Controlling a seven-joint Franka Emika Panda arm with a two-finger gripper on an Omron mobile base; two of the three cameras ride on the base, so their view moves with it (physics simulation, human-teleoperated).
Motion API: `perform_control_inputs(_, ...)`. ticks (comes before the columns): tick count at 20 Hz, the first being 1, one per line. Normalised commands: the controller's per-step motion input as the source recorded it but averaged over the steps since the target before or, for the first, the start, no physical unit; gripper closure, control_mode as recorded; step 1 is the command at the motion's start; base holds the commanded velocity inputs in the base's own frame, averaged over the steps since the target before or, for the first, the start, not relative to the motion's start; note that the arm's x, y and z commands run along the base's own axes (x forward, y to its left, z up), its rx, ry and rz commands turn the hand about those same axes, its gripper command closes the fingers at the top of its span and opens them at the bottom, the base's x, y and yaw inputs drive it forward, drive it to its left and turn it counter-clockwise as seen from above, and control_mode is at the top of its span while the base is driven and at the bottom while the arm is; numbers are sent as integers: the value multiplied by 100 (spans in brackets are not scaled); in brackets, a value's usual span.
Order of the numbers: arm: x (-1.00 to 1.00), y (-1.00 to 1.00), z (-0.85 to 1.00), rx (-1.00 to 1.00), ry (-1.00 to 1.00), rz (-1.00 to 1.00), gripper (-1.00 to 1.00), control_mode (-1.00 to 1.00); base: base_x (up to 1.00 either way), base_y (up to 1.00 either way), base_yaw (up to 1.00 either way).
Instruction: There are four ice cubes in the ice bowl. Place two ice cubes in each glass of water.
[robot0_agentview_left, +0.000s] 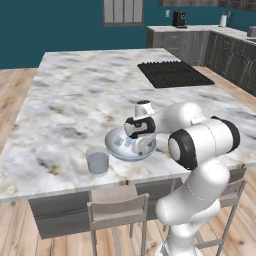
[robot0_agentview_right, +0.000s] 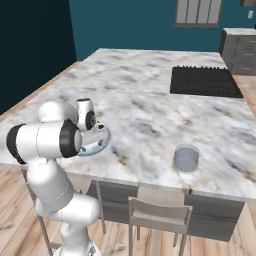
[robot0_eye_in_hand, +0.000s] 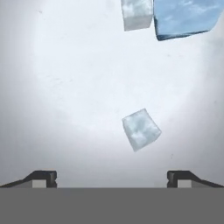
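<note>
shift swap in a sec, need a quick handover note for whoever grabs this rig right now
Gripper: open, nothing held, hanging low over the ice bowl at the near edge of the marble counter.
Ice: the hand view shows three ice cubes inside the bowl: one lying just ahead of the fingertips, two more close together at the far side. A fourth cannot be made out.
Glasses: one glass of water stands just left of the bowl, the other further right along the near edge. No ice is visible in either.
Done: approach to the bowl.
Left: grasp cubes, put two in each glass.
</note>
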Motion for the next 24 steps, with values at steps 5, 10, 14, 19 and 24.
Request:
perform_control_inputs(5, 0, -15, -19, 0, 0, 5, -100, -100, 0, 0, 0)
perform_control_inputs(10, 9, -3, -23, 0, 0, 4, -100, -100, 0, 0, 0)
perform_control_inputs(14, 19, 0, -17, 0, 0, 4, -100, -100, 0, 0, 0)
perform_control_inputs(19, 26, 0, -11, 0, 0, 5, -100, -100, 0, 0, 0)
perform_control_inputs(24, 24, 1, -7, 0, -1, 5, -100, -100, 0, 0, 0)
